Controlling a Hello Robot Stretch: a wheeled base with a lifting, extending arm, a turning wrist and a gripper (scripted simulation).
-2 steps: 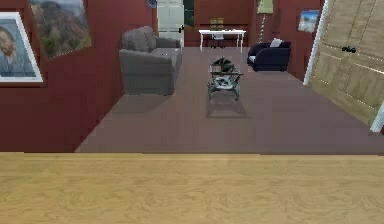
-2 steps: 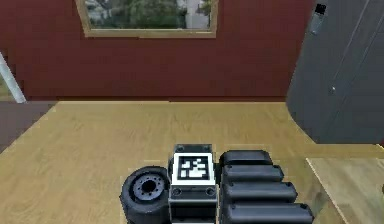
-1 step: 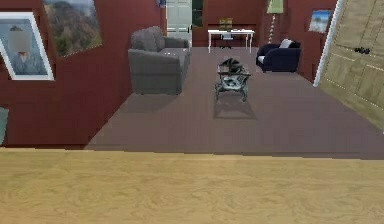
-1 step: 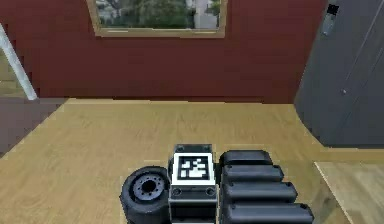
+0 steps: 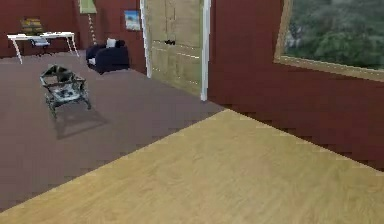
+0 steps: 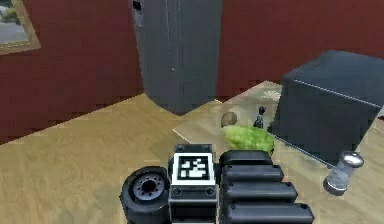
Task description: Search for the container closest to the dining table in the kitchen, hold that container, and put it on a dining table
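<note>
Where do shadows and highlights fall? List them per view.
Forward view: the wire-frame chair casts a grey shadow on the dark carpet below it; the wood floor is evenly lit. Arm side view: the dark box has a top lighter than its front; the small metal cylinder gleams.

In the arm side view the grey fridge (image 6: 180,50) runs off the top edge and the dark box (image 6: 330,100) off the right. The arm (image 6: 255,190) hides the near side of a green lump (image 6: 248,138). The gripper (image 6: 147,195) sits at the bottom edge, and whether it holds anything cannot be told. In the forward view the window (image 5: 335,35) is cut off at the top and right, and the things on the far white counter (image 5: 60,35) are too small to name.
</note>
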